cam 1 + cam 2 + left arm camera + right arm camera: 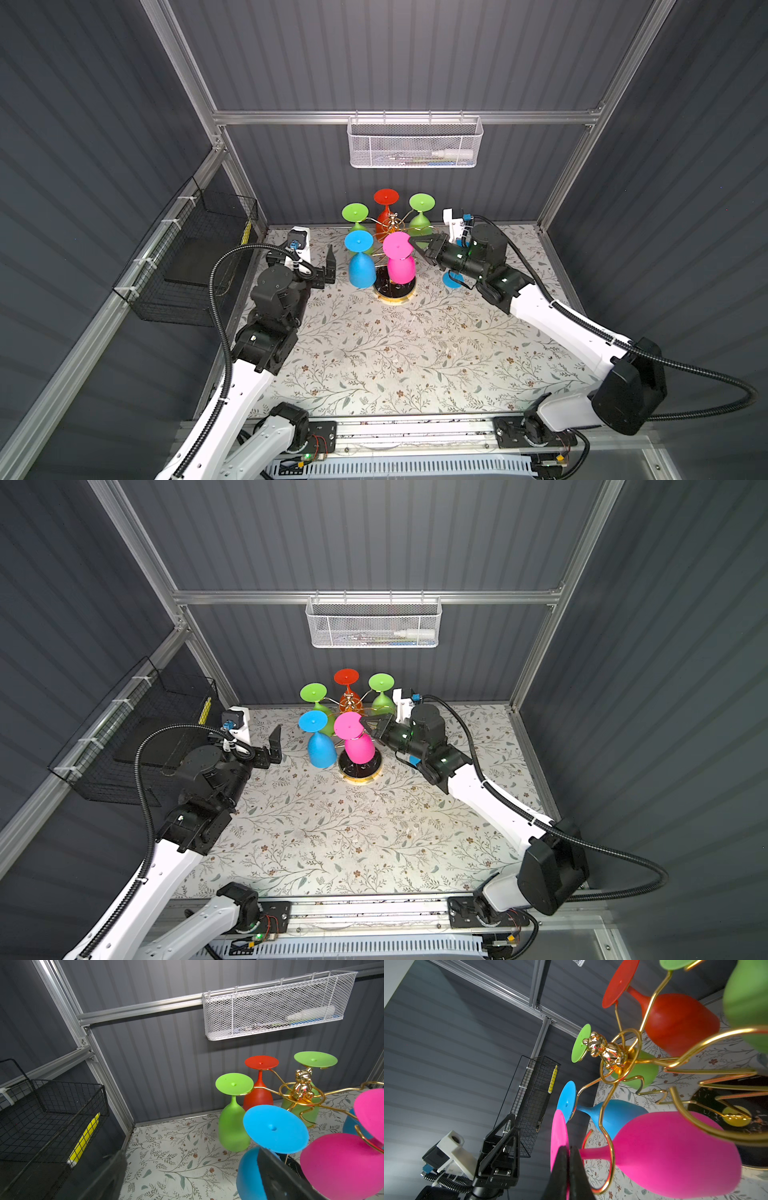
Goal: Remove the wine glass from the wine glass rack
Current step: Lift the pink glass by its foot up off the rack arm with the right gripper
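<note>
One pink glass (401, 269) (racked) in right gripper (412, 242).

At back centre of the table (374, 353), the wine glass rack (384, 289), five wine glasses (386, 216) hanging around it. Left of it, the left gripper (328, 270); right, the right gripper (415, 242), at the foot of the near-right wine glass (401, 268). Above behind, a mesh basket (415, 145).

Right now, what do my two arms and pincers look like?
The left arm and right arm have white links, black joints and a black ribbed cable each. A white camera mount with a blue plug tops each wrist. The left pincer and right pincer are black with tapered fingers.
</note>
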{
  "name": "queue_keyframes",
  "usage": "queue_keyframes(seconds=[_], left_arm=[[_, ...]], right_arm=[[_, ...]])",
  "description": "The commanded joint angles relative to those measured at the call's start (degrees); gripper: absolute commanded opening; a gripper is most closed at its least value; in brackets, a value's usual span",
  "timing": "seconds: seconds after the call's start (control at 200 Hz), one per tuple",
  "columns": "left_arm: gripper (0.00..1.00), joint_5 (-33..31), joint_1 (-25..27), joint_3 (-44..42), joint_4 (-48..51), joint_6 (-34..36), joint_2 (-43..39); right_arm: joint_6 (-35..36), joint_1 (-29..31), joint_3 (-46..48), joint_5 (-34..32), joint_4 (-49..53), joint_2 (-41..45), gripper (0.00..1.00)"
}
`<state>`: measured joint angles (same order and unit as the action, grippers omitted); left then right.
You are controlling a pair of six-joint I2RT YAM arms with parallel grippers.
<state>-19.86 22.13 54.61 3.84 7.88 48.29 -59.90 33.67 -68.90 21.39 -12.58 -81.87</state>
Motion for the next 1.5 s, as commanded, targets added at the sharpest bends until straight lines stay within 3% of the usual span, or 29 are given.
queue_keyframes(seconds=[0.0, 1.491], left_arm=[[1.00, -0.03, -0.33, -0.47, -0.67, -0.17, -0.81], [1.00, -0.10, -0.42, -0.35, -0.67, -0.23, 0.14]], right_arm=[[-0.74, -0.33, -0.92, 0.30, -2.69, 1.27, 0.00], [-3.22, -0.98, -4.93, -3.60, -6.04, -6.17, 0.00]])
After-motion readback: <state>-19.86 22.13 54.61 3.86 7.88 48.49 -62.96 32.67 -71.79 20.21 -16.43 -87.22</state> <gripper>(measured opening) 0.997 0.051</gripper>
